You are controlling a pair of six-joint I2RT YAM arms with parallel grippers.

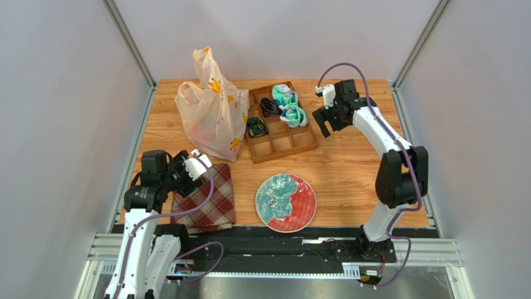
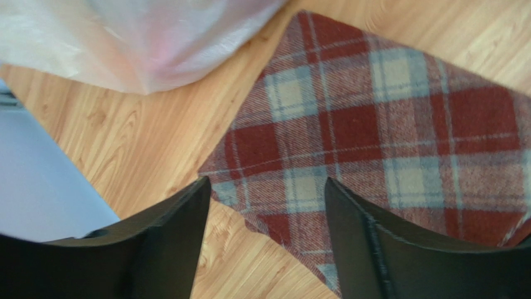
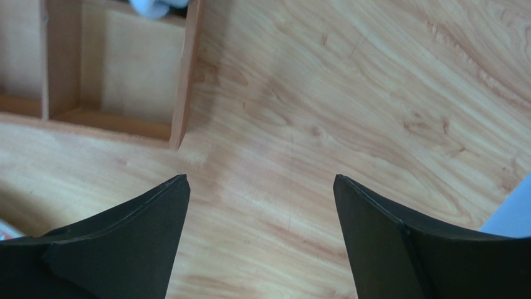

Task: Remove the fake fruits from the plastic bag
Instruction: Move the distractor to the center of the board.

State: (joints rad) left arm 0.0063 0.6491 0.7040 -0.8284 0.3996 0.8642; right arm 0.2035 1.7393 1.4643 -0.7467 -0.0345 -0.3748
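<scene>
The plastic bag (image 1: 212, 115), cream-white with orange marks, stands bulging at the back left of the table; its lower edge fills the top of the left wrist view (image 2: 143, 43). The fake fruits are hidden inside it, and only a faint pink tint shows through the film. My left gripper (image 1: 200, 163) (image 2: 268, 180) hovers open just in front of the bag, over the corner of the plaid cloth, with nothing between its fingers. At the back right my right gripper (image 1: 325, 126) (image 3: 260, 177) stands wide open over bare wood beside the wooden tray, holding nothing.
A red plaid cloth (image 1: 205, 199) (image 2: 386, 124) lies at the front left. Beside it at front centre sits a teal-and-red plate (image 1: 286, 202). A wooden compartment tray (image 1: 282, 142) (image 3: 181, 75) right of the bag holds dark cords and teal-white bundles. Grey walls enclose the table.
</scene>
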